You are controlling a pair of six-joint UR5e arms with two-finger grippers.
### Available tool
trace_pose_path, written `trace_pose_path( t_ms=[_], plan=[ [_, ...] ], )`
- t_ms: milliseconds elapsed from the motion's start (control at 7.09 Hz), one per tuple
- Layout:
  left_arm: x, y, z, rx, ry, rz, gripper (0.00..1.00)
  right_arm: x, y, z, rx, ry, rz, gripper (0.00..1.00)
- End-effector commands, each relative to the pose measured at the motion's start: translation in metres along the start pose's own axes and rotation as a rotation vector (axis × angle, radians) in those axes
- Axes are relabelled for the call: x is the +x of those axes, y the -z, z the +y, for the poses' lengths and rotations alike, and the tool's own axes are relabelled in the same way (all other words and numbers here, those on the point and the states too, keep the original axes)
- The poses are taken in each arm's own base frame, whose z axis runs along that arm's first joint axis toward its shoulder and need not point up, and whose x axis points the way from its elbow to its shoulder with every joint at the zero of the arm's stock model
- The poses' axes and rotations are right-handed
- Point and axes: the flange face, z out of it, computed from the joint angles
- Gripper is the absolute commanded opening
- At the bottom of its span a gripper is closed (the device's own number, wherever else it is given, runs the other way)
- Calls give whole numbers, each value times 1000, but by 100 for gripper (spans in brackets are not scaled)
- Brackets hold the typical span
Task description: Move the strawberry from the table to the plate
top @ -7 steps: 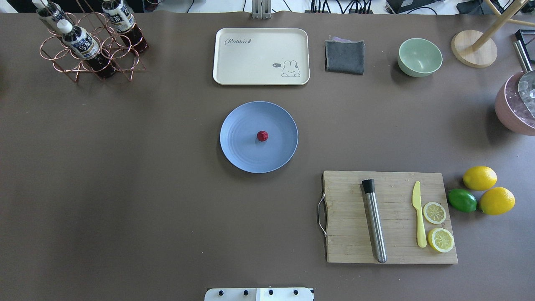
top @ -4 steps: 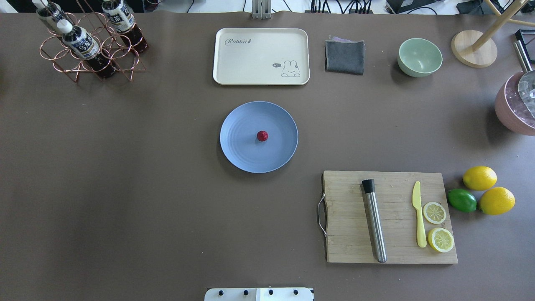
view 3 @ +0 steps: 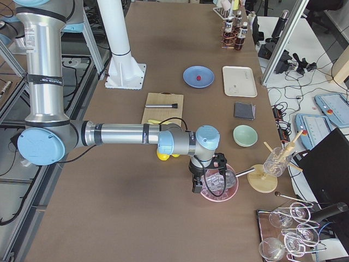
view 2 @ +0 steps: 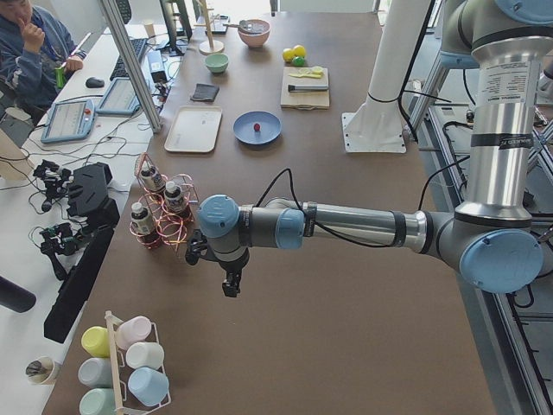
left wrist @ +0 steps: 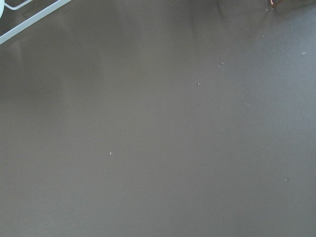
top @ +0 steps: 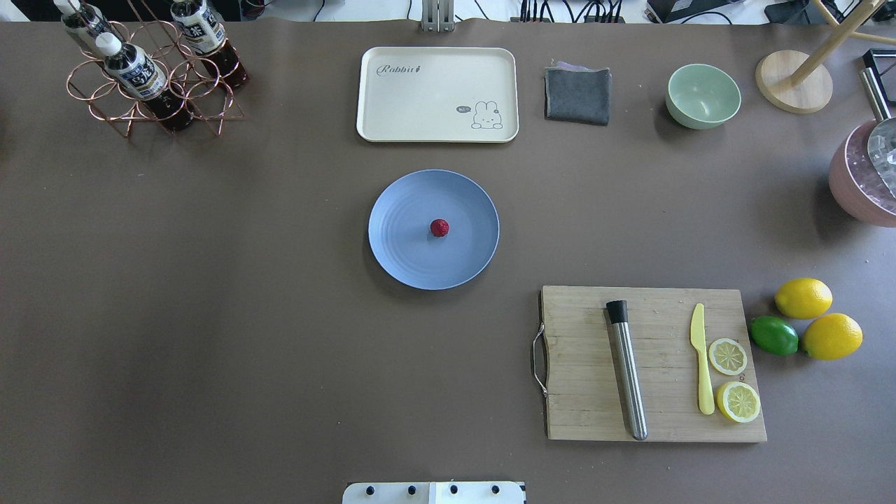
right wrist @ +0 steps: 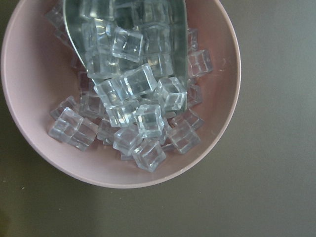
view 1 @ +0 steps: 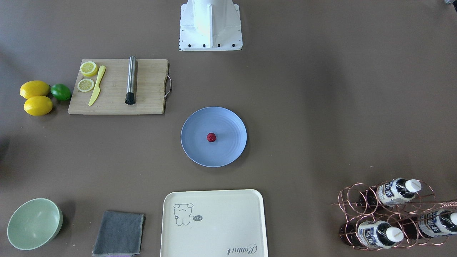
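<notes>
The small dark-red strawberry point(top: 439, 227) point(view 1: 211, 137) lies at the middle of the round blue plate point(top: 406, 255) point(view 1: 228, 151), which sits on the brown table point(top: 210, 315). No arm or gripper enters the overhead or front views. The exterior left view shows my left gripper point(view 2: 230, 285) hanging over bare table near the bottle rack, far from the plate point(view 2: 246, 134). My right gripper point(view 3: 194, 186) hovers at the pink ice bowl in the exterior right view. I cannot tell whether either gripper is open or shut.
A cream tray point(top: 437, 94), grey cloth point(top: 577, 94) and green bowl point(top: 703, 96) line the far side. A cutting board point(top: 588, 392) holds a muddler, knife and lemon slices, with lemons and a lime point(top: 773, 335) beside it. A bottle rack point(top: 150, 77) and pink ice bowl point(top: 850, 182) flank the ends.
</notes>
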Motion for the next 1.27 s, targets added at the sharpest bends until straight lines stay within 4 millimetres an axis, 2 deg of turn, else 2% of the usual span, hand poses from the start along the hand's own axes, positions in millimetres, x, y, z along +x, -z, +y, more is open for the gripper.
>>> trace_pose_path(
  t_ms=[0,1128],
  plan=[
    [0,-1,1,-1,0,0,98,-1,1,0,2,3,-3,100],
    [-1,-1,4,-1,1,0,98,-2,1,1,1,2,-18,100]
  ],
)
